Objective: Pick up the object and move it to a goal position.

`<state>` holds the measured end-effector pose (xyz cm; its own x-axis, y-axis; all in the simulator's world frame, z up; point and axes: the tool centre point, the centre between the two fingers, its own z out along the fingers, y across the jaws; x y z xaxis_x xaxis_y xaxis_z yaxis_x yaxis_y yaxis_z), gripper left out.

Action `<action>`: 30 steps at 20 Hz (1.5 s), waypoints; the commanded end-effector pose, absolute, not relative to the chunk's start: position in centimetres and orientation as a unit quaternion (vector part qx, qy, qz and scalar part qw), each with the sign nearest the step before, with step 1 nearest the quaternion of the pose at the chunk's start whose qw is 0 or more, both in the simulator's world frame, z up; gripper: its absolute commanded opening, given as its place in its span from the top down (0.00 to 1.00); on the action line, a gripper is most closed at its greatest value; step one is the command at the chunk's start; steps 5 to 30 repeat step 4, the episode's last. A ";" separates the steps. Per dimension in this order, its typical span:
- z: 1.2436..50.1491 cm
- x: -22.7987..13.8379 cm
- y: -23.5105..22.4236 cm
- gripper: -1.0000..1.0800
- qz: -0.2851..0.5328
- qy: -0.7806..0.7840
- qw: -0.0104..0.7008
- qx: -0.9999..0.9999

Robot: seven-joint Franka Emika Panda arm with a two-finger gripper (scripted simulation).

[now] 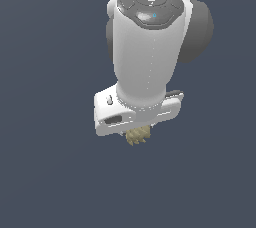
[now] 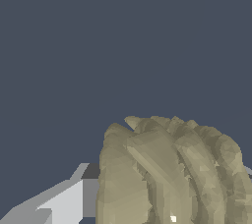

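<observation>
The object (image 1: 139, 136) is a small tan, knobbly lump that pokes out from under the white gripper hand in the exterior view. My gripper (image 1: 137, 133) points downward and its fingers are hidden behind the hand and the lump. In the wrist view the object (image 2: 172, 174) looms large and bumpy. A grey-white finger (image 2: 61, 202) presses against one side of it, and only a sliver of the other finger (image 2: 248, 170) shows on the far side. The gripper is shut on the object.
A plain dark blue-grey surface (image 1: 45, 172) fills the background in both views. The arm's white and grey links (image 1: 147, 42) take up the upper middle of the exterior view. No other objects or edges show.
</observation>
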<state>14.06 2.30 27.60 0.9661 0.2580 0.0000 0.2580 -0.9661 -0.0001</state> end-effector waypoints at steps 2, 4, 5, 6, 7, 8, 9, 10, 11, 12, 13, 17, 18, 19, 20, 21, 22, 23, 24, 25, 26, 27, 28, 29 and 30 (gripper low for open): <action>27.8 14.2 2.3 1.00 0.000 -0.130 0.000 -0.992; 27.8 14.3 2.4 1.00 0.000 -0.130 0.000 -0.992; 27.8 14.3 2.4 1.00 0.000 -0.130 0.000 -0.992; 27.8 14.3 2.4 1.00 0.000 -0.130 0.000 -0.992; 27.8 14.3 2.4 1.00 0.000 -0.130 0.000 -0.992; 27.8 14.3 2.4 1.00 0.000 -0.130 0.000 -0.992; 27.8 14.3 2.4 1.00 0.000 -0.130 0.000 -0.992; 27.8 14.3 2.4 1.00 0.000 -0.130 0.000 -0.992; 27.8 14.3 2.4 1.00 0.000 -0.130 0.000 -0.992; 27.8 14.3 2.4 1.00 0.000 -0.130 0.000 -0.992; 27.8 14.3 2.4 1.00 0.000 -0.130 0.000 -0.992; 27.8 14.3 2.4 1.00 0.000 -0.130 0.000 -0.992; 27.8 14.3 2.4 1.00 0.000 -0.130 0.000 -0.992; 27.8 14.3 2.4 1.00 0.000 -0.130 0.000 -0.992; 27.8 14.3 2.4 1.00 0.000 -0.130 0.000 -0.992; 27.8 14.3 2.4 1.00 0.000 -0.130 0.000 -0.992; 27.8 14.3 2.4 1.00 0.000 -0.130 0.000 -0.992; 27.8 14.3 2.4 1.00 0.000 -0.130 0.000 -0.992; 27.8 14.3 2.4 1.00 0.000 -0.130 0.000 -0.992; 27.8 14.3 2.4 1.00 0.000 -0.130 0.000 -0.992; 27.8 14.3 2.4 1.00 0.000 -0.130 0.000 -0.992; 27.8 14.3 2.4 1.00 0.000 -0.130 0.000 -0.992; 27.8 14.3 2.4 1.00 0.000 -0.130 0.000 -0.992; 27.8 14.3 2.4 1.00 0.000 -0.130 0.000 -0.992; 27.8 14.3 2.4 1.00 0.000 -0.130 0.000 -0.992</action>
